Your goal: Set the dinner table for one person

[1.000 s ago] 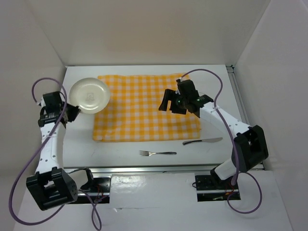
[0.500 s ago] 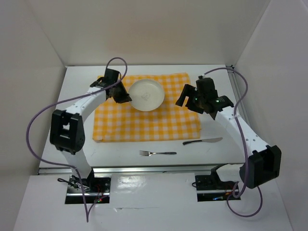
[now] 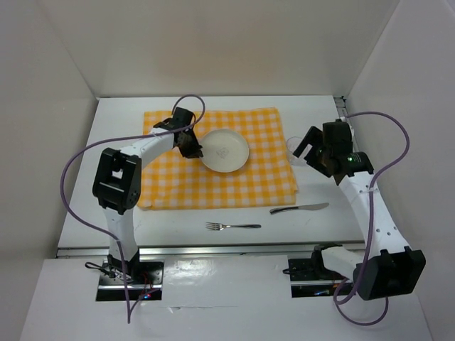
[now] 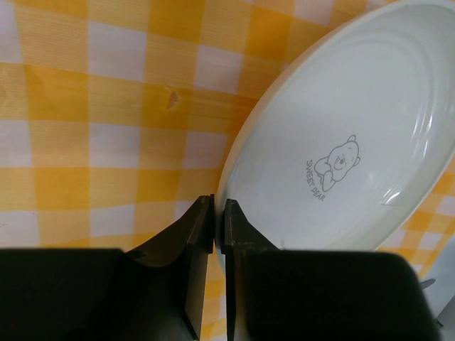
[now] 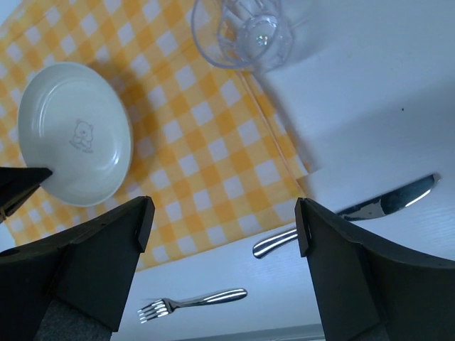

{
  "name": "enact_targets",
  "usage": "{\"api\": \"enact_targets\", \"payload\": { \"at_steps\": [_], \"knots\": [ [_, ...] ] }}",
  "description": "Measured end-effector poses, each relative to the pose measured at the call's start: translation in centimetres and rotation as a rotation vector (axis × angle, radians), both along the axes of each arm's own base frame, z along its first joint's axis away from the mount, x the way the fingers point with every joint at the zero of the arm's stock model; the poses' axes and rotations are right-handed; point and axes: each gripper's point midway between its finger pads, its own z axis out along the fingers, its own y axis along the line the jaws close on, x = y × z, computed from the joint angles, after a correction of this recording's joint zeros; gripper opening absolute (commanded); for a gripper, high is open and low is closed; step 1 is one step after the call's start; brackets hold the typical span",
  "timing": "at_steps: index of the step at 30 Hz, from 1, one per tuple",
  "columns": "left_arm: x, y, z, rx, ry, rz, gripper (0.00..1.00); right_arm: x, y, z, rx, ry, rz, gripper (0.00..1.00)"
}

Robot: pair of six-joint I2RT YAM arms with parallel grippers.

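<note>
A white plate (image 3: 225, 150) with a small bear print sits over the yellow-and-white checked cloth (image 3: 213, 181) on the white dinner table (image 3: 170, 217). My left gripper (image 3: 192, 147) is shut on the plate's left rim; the left wrist view shows the plate (image 4: 341, 142) with its rim between the fingers (image 4: 200, 227). My right gripper (image 3: 311, 148) is open and empty, hanging above the table's right side next to a clear glass (image 3: 293, 145). In the right wrist view the glass (image 5: 245, 32), plate (image 5: 75, 135), knife (image 5: 348, 212) and fork (image 5: 192, 302) lie below.
A knife (image 3: 298, 209) and a fork (image 3: 233, 226) lie on the bare table in front of the cloth. Silver rails run along the near edge (image 3: 213, 249) and right edge (image 3: 353, 142). White walls enclose the table on three sides.
My left gripper carried the plate from the table's left side over the cloth to its middle. My right gripper moved right, off the cloth, to the right side beside the glass.
</note>
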Motion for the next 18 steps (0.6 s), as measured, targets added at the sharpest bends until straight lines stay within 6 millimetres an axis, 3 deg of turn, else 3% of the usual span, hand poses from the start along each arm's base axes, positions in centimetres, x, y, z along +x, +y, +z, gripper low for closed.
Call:
{"api": "enact_targets", "payload": {
  "at_steps": [2,3,6,7,10,11,12,13,18],
  "knots": [
    [-0.1,0.2,-0.7,0.004,0.011,0.004,0.02,0.0,-0.6,-0.6,-0.003,0.018,-0.028,0.94],
    [-0.1,0.4,-1.1,0.007,0.019,0.007,0.18,0.1,-0.8,-0.8,-0.003,0.026,-0.037,0.94],
    [-0.2,0.8,-2.7,0.039,0.057,0.017,0.40,0.8,-1.8,-2.1,0.000,0.067,-0.076,0.94],
    [-0.2,0.7,-3.1,0.049,0.067,0.017,0.53,1.1,-2.1,-2.8,-0.002,0.086,-0.085,0.94],
    [-0.5,0.5,-3.9,0.067,0.088,0.011,0.69,2.2,-2.8,-5.0,-0.003,0.147,-0.107,0.94],
    [-0.6,0.5,-3.9,0.072,0.092,0.010,0.87,2.6,-3.0,-5.7,-0.003,0.166,-0.111,0.92],
    [-0.7,0.6,-3.9,0.077,0.095,0.008,0.95,3.0,-3.2,-6.4,-0.005,0.185,-0.114,0.89],
    [-0.8,0.5,-3.9,0.081,0.096,0.007,1.00,3.5,-3.3,-7.2,-0.006,0.201,-0.116,0.87],
    [-0.7,0.5,-3.4,0.090,0.092,0.013,1.00,5.3,-3.6,-9.1,-0.008,0.222,-0.124,0.82]
  ]
}}
